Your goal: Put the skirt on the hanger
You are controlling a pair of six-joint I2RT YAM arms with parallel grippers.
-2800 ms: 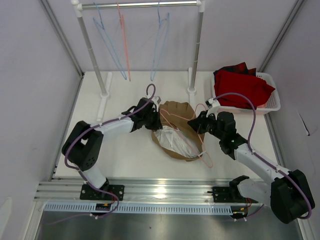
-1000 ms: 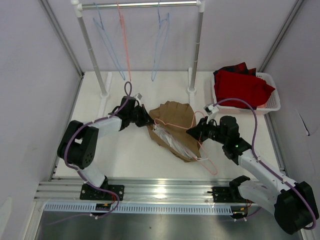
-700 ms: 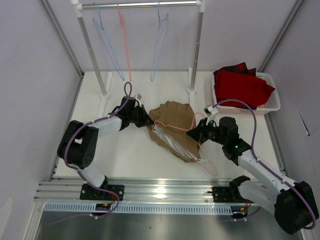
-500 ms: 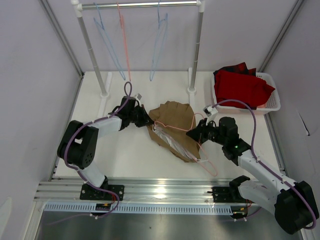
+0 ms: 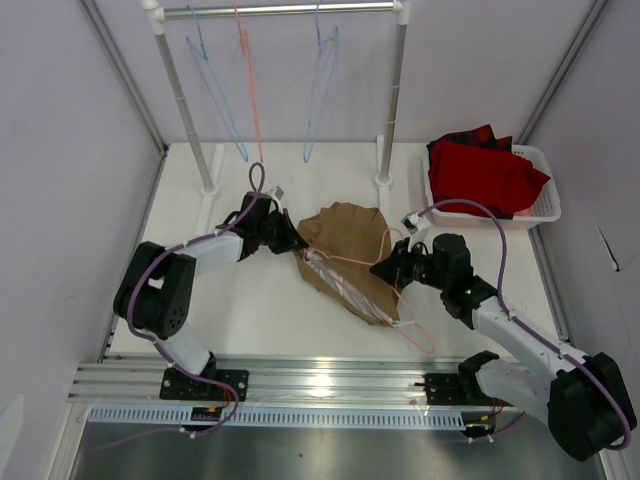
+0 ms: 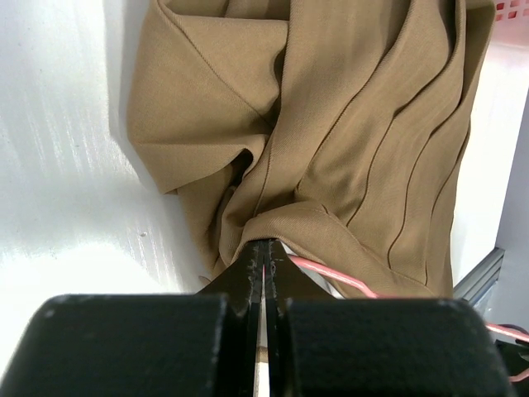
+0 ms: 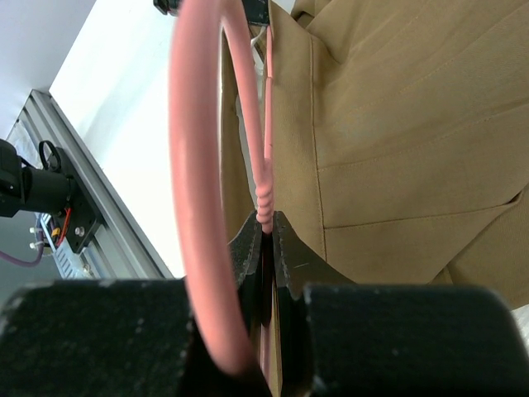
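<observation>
Skirt (image 5: 345,245): left claw (image 6: 263,252) pinches its edge, arm stretched low; right claw (image 7: 264,233) clamped on hanger (image 7: 188,165) neck.

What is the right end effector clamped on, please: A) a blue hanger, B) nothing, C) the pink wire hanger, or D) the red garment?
C: the right wrist view shows the right end effector shut on the wire of the pink hanger, beside the skirt.

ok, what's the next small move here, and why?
Probably: right gripper, shut on the hanger at its twisted neck, slides it deeper into the skirt toward the left gripper, which pins the skirt's edge. One hanger corner lies outside the skirt on the near side.
</observation>
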